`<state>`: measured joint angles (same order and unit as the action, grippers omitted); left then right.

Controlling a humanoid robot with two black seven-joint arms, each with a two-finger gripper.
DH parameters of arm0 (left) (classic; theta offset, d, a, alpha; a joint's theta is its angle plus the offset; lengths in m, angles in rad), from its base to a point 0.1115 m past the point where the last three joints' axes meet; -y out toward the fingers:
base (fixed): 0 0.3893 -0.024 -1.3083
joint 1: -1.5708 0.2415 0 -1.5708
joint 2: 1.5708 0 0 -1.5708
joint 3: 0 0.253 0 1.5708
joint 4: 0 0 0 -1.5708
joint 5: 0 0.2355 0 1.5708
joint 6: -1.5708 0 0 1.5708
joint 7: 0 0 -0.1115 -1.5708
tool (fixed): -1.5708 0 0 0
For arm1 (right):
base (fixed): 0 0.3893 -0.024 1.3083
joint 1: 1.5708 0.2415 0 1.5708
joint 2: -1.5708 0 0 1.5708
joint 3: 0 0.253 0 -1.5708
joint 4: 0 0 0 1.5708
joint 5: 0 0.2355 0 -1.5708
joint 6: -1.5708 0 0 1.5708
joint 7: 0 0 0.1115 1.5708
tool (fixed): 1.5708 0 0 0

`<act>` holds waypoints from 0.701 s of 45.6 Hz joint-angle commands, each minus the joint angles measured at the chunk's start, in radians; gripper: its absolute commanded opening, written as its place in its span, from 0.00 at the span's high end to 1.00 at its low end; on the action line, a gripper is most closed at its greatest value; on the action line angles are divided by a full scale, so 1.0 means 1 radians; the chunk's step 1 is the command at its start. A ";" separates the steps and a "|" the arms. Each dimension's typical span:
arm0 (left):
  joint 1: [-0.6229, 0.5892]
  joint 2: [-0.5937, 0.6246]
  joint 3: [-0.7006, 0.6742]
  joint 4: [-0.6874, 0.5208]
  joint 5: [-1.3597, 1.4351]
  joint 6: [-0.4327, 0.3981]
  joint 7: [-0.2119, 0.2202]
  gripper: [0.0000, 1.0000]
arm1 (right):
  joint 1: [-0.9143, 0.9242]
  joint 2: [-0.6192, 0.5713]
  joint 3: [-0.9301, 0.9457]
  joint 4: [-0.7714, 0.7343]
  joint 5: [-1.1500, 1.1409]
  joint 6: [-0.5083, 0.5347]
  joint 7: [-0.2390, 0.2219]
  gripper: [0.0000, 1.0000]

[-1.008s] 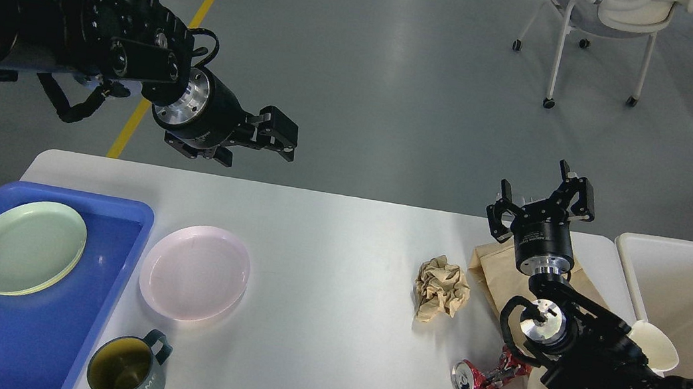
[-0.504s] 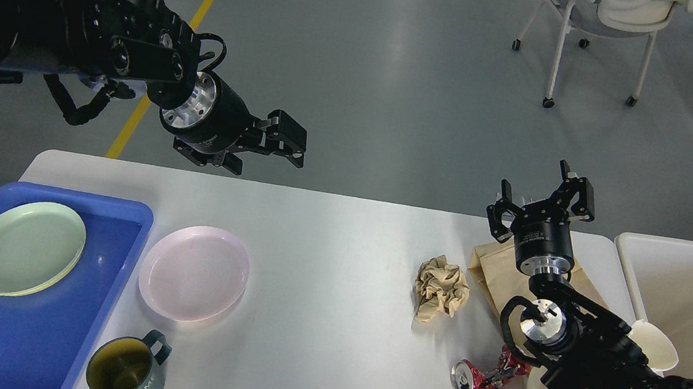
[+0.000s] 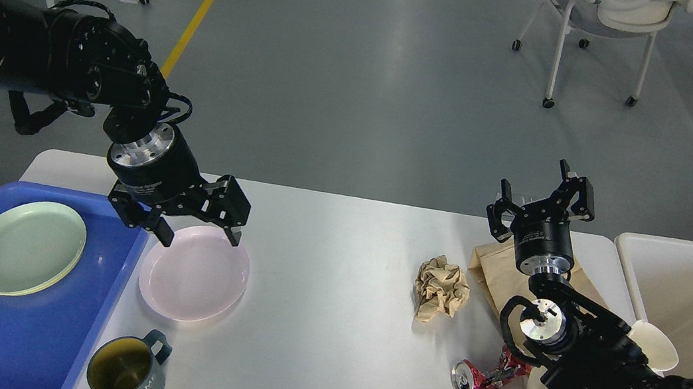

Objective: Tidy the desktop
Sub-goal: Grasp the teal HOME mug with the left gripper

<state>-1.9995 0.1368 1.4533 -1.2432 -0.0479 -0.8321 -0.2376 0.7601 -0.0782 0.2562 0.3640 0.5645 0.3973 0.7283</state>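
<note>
Jaws spread wide on both: left gripper (image 3: 200, 237) over pink plate (image 3: 194, 273), right gripper (image 3: 543, 200) above desktop (image 3: 329, 326)

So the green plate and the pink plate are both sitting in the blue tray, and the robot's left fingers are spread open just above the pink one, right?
Not quite. The head view shows only the green plate in the blue tray; the pink plate lies on the desktop just beside the tray. The rest holds: the left gripper hangs over the pink plate's far edge with its fingers spread open.
</note>
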 commanded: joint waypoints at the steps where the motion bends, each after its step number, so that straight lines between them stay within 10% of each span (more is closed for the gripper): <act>1: 0.011 0.055 0.001 -0.077 0.063 0.021 0.061 0.03 | -0.001 0.000 0.000 0.000 0.000 0.000 0.000 0.00; 8: 0.038 0.124 -0.005 -0.140 0.079 0.094 0.155 0.03 | -0.001 0.000 0.000 0.001 0.000 0.000 0.000 0.00; 32: 0.166 0.153 0.062 -0.357 0.161 0.441 0.164 0.06 | 0.001 0.000 0.000 0.000 0.000 0.000 0.000 0.00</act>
<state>-1.8693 0.2899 1.5010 -1.5961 0.1135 -0.4636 -0.0746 0.7599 -0.0782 0.2562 0.3635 0.5645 0.3973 0.7283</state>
